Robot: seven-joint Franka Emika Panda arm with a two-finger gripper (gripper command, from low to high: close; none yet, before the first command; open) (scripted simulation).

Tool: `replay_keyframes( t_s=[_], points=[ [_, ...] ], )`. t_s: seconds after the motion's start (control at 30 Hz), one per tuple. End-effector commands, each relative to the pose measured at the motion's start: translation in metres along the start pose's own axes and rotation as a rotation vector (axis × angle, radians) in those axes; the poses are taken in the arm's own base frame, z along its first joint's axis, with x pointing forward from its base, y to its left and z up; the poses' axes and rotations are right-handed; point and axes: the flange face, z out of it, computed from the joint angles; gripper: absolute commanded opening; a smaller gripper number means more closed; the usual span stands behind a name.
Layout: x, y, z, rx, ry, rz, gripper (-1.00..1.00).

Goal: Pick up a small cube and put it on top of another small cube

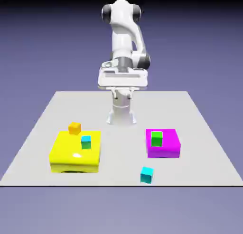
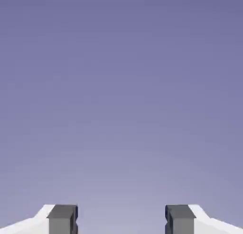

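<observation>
In the exterior view, one small cyan cube (image 1: 86, 142) sits on top of a wide flat yellow block (image 1: 71, 155). A second cyan cube (image 1: 146, 175) lies on the table near its front edge. The small green cube (image 1: 157, 138) rests on a flat magenta block (image 1: 170, 147) at the exterior view's right. My gripper (image 1: 122, 90) hangs high above the table's far side, well away from every cube. The hand view shows only the backdrop, with my gripper (image 2: 121, 220) open and nothing between the two grey fingertips (image 2: 62, 219).
A small orange cube (image 1: 74, 128) sits at the yellow block's far corner. The grey table (image 1: 121, 110) ends just beyond the loose cyan cube, and the robot's base (image 1: 121, 115) stands at the table's far middle.
</observation>
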Motion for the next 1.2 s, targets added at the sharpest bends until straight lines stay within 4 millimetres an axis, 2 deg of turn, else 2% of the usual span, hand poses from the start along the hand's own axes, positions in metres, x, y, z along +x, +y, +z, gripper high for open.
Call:
replay_keyframes(
  t_s=[0.0,0.27,0.57,0.87,1.17],
  points=[
    [0.002,-0.004,0.010,-0.028,-0.028,0.008,0.00],
    [0.008,-0.033,0.092,-0.254,-0.252,0.083,0.00],
    [-0.008,-0.047,0.189,-0.507,-0.507,0.177,0.00],
    [-0.042,-0.044,0.278,-0.756,-0.767,0.275,0.00],
    [-0.083,-0.024,0.351,-0.998,-1.034,0.369,0.00]
  ],
)
